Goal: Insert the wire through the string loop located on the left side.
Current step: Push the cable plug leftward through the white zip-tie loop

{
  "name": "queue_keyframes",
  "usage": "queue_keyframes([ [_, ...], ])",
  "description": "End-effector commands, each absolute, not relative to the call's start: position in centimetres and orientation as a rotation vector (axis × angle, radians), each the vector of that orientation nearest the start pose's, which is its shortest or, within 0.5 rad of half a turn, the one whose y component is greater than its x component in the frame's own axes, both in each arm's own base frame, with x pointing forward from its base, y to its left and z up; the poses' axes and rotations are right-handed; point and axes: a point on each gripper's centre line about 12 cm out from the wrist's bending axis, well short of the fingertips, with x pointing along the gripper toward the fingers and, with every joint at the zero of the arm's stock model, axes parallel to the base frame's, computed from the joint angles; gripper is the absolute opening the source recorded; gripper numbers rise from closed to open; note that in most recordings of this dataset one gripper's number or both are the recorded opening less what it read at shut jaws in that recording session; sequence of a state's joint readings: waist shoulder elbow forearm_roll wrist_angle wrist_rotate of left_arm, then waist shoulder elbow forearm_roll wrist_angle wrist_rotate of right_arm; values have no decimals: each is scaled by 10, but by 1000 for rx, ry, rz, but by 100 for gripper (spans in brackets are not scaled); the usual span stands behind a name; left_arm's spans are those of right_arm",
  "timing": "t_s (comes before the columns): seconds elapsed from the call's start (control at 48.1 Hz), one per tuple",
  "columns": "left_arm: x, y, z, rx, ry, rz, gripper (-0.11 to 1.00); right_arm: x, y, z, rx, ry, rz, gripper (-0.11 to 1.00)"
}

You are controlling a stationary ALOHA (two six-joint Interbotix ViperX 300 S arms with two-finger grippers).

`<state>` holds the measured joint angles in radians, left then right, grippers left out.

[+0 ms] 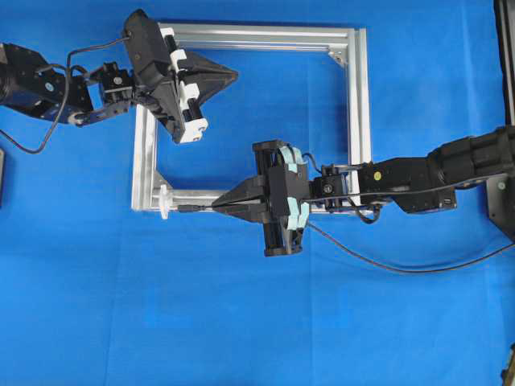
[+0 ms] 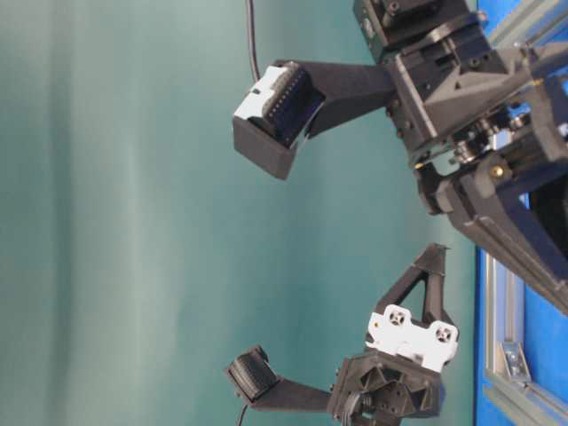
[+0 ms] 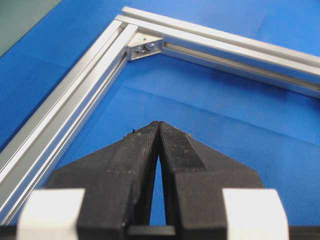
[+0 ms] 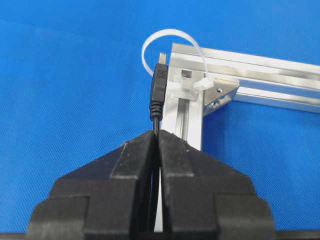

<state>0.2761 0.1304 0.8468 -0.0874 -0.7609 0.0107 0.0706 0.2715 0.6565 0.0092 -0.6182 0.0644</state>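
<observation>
Thin black wire (image 4: 159,92) with plug tip forward, just short of the string loop (image 4: 172,42), small white ring standing up at the aluminium frame's corner

Frame (image 1: 360,96) walls in centre; open mat (image 1: 241,322) outside.

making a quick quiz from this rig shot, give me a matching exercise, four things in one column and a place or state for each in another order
Things:
1. left pincer
2. right pincer
3. string loop
4. frame

Places or states:
A. shut on the wire
B. silver, lying flat on the blue cloth
C. shut, holding nothing
D. white, sticking out at a frame corner

Pairs: 1-C, 2-A, 3-D, 4-B
</observation>
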Motion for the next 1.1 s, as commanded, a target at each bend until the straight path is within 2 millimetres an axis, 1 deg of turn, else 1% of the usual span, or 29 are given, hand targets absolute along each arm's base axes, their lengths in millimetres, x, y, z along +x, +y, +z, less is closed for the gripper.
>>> queue_keyframes([
  [0.0,366,110,157,-70,166,338,0,433,29,136,59,277,55,0],
  [0.354,367,111,157,-68,165,339,0,436,29,134,60,277,52,0],
  [0.645,366,110,157,-68,167,338,0,461,19,127,63,283,28,0],
  [0.874,367,110,158,-66,164,335,0,484,20,129,49,257,30,0],
  [1.082,366,110,157,-66,164,335,0,497,20,129,46,256,30,0],
])
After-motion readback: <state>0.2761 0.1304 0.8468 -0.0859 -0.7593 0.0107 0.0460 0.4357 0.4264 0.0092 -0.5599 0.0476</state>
